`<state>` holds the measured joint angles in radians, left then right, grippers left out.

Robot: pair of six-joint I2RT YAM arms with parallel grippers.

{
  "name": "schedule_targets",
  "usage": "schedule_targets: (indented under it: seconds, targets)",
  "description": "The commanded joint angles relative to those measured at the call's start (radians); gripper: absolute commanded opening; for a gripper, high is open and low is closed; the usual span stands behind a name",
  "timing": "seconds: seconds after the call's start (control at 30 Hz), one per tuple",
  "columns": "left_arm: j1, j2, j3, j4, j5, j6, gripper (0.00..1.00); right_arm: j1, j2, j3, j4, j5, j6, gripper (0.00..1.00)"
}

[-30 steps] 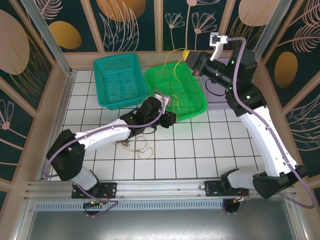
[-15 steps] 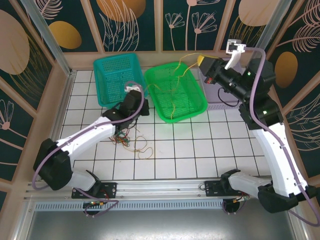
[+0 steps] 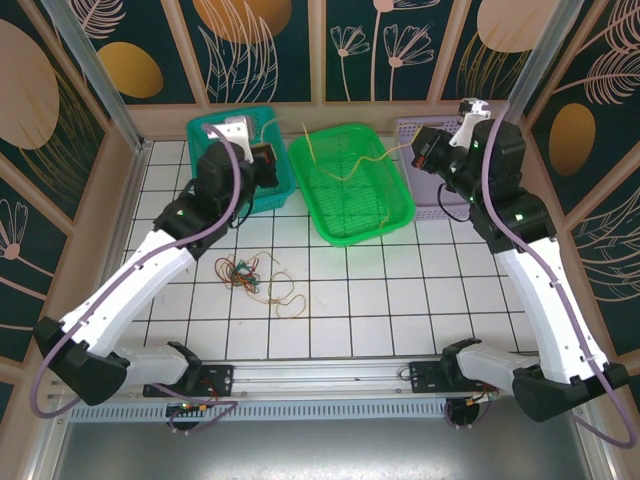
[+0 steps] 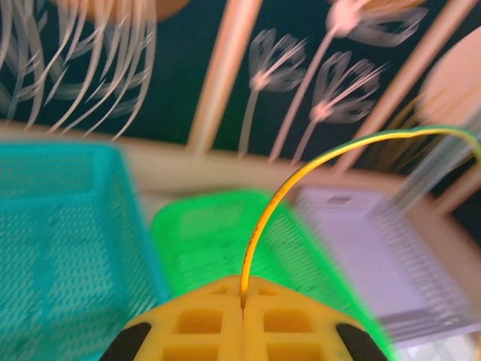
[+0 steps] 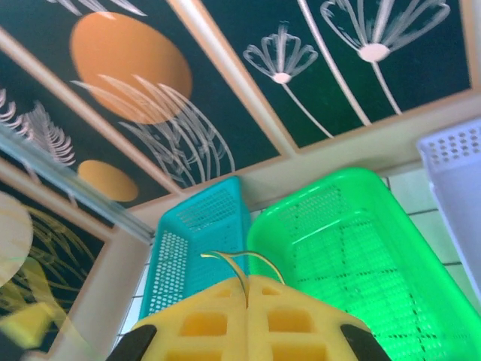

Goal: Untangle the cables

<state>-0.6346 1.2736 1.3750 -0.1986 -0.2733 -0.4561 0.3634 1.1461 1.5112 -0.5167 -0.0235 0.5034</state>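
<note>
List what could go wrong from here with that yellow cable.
1. The yellow cable is pinched by both the left fingers and the right fingers. Pulling the arms apart might snap it or tear it free.
2. It hangs over the green basket, so a loop could snag on the mesh.
3. The tangle on the tiles lies unheld. Whether the cable joins it is unclear, so it may get dragged.

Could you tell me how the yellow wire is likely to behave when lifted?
Probably floppy: the yellow wire arcs loosely from the shut left gripper. Likely very light, being thin. It may snag, since the tangle lies coiled on the tiles.
</note>
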Motion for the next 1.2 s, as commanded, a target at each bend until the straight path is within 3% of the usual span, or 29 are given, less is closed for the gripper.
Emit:
schedule_targets:
  seconds: [0.0, 0.2, 0.47, 0.63, 0.97, 1.1, 1.17]
  targets:
    - [0.002, 0.01, 0.111, 0.139, 0.181, 0.047, 0.0, -0.058, -0.002, -0.031, -0.005, 0.072, 0.154, 0.0]
    - [0.001, 0.189, 0.349, 0.225, 0.401, -0.034, 0.0, -0.265, 0.086, -0.004, 0.026, -0.062, 0.385, 0.0]
    - [-0.048, 0.375, 0.56, 0.323, 0.581, -0.116, 0.0, -0.467, 0.235, 0.048, 0.198, -0.188, 0.536, 0.0]
    - [-0.135, 0.449, 0.615, 0.324, 0.668, -0.135, 0.0, -0.532, 0.403, 0.204, 0.289, -0.263, 0.514, 0.0]
    - [-0.185, 0.671, 0.618, 0.389, 0.645, -0.261, 0.0, -0.572, 0.787, 0.641, 0.27, -0.356, 0.331, 0.0]
    - [-0.191, 0.833, 0.694, 0.421, 0.663, -0.314, 0.0, -0.574, 0.876, 0.689, 0.288, -0.349, 0.272, 0.0]
    - [-0.203, 0.941, 0.81, 0.409, 0.673, -0.344, 0.0, -0.578, 0.9, 0.687, 0.331, -0.342, 0.256, 0.0]
